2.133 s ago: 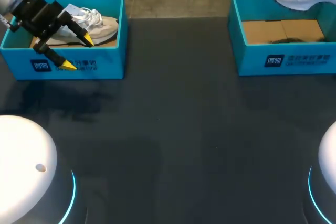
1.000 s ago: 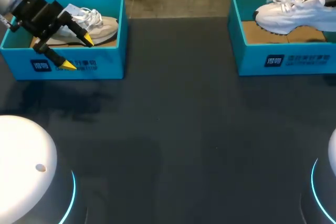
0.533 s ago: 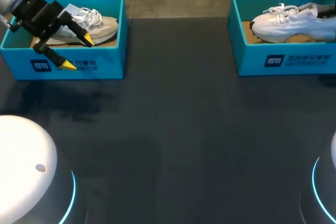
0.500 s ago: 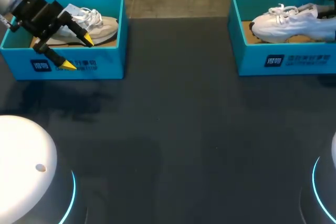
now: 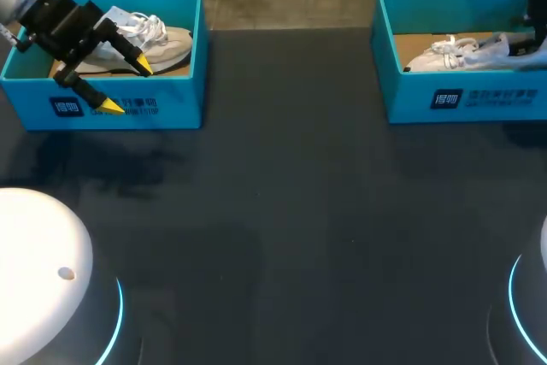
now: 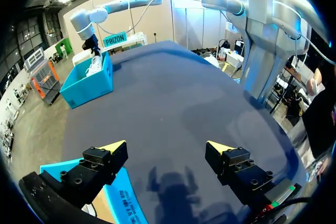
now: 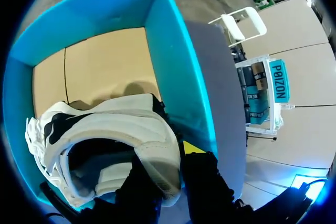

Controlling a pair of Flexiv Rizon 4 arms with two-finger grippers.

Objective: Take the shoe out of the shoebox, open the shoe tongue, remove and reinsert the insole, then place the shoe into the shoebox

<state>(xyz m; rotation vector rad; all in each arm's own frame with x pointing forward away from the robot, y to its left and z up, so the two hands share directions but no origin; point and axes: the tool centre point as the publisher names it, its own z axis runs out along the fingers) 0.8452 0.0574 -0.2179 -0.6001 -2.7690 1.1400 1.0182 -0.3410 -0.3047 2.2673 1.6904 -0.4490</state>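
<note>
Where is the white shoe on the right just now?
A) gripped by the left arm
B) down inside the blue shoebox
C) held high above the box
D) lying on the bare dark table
B: the white shoe sits down between the walls of the blue shoebox, with the right arm's jaws pinching its heel collar.

Matte dark slate across the table (image 5: 291,211). At its far right corner, turquoise, white-lettered shoebox (image 5: 466,96) with plain brown floor; inside, white shoe (image 7: 105,129) with black patches. At its far left corner, matching turquoise box (image 5: 171,100), cream shoe (image 5: 167,44), white laces (image 5: 147,27). Black, yellow-tipped left gripper (image 5: 126,86).
</note>
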